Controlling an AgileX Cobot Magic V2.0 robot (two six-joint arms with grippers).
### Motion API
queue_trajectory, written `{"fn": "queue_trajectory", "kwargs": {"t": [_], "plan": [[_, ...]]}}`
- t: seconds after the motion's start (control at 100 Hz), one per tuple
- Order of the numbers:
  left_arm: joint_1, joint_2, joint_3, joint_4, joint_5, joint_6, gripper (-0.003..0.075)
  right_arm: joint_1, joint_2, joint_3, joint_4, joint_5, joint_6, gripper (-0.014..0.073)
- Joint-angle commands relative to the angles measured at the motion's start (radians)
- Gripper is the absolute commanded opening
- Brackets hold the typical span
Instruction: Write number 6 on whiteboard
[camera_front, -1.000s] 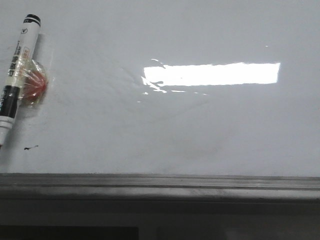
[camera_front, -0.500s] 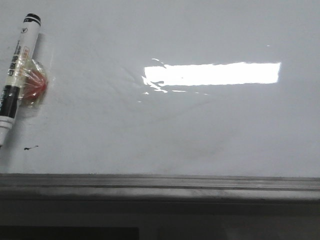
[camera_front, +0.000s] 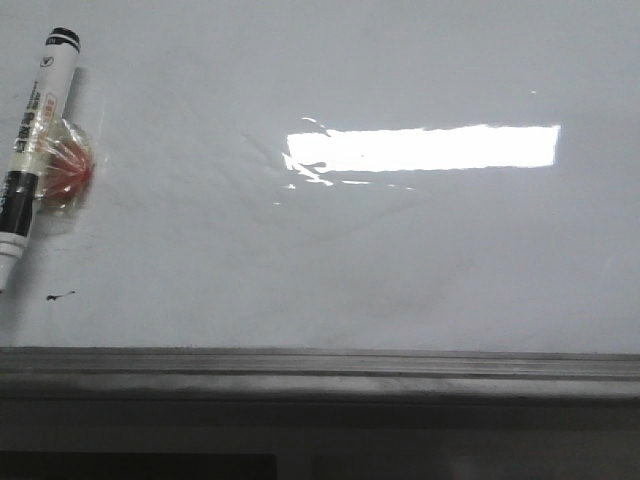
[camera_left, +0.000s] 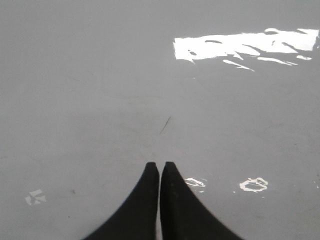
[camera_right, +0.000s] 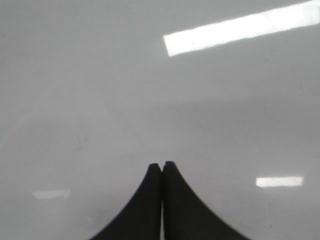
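The whiteboard (camera_front: 350, 260) fills the front view, glossy and grey-white. The number 6 is out of view in every frame. A white marker (camera_front: 35, 130) with a black cap lies slanted against the board at the far left, with no gripper on it. Neither gripper shows in the front view. In the left wrist view my left gripper (camera_left: 160, 164) is shut on nothing over the bare board (camera_left: 100, 100). A short thin dark streak (camera_left: 165, 125) lies just beyond its tips. In the right wrist view my right gripper (camera_right: 161, 164) is shut and empty over the plain board (camera_right: 100, 100).
A red round piece (camera_front: 72, 170) wrapped in clear tape sits beside the marker. A tiny black smudge (camera_front: 60, 296) lies below it. A bright rectangular reflection (camera_front: 420, 148) crosses the board. A grey metal ledge (camera_front: 320, 365) runs along the lower edge.
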Motion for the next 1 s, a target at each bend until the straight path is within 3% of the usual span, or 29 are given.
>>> {"fn": "queue_trajectory", "kwargs": {"t": [0.0,0.11,0.21,0.4,0.76,0.88,0.99], "plan": [[0.001,0.037,-0.039,-0.032,-0.078,0.0,0.0057,-0.005,0.039,-0.039,-0.007,-0.07,-0.004,-0.0065],[0.001,0.054,-0.039,-0.046,-0.122,0.0,0.0286,-0.005,0.045,-0.039,-0.007,-0.104,-0.004,-0.0065],[0.001,0.071,-0.018,-0.078,-0.235,-0.002,0.0407,-0.005,0.045,-0.039,-0.007,-0.11,-0.004,-0.0065],[-0.073,0.159,-0.01,-0.086,-0.282,0.051,0.041,-0.005,0.045,-0.039,-0.007,-0.112,-0.004,-0.0065],[-0.603,0.27,-0.024,-0.104,-0.344,0.051,0.041,-0.005,0.045,-0.039,-0.007,-0.112,-0.004,-0.0065],[-0.706,0.355,-0.024,-0.147,-0.393,0.049,0.041,-0.005,0.045,-0.039,-0.007,-0.112,-0.004,-0.0065],[-0.726,0.449,-0.024,-0.21,-0.456,0.049,0.041,-0.005,0.045,-0.039,-0.007,-0.112,-0.004,-0.0065]]}}
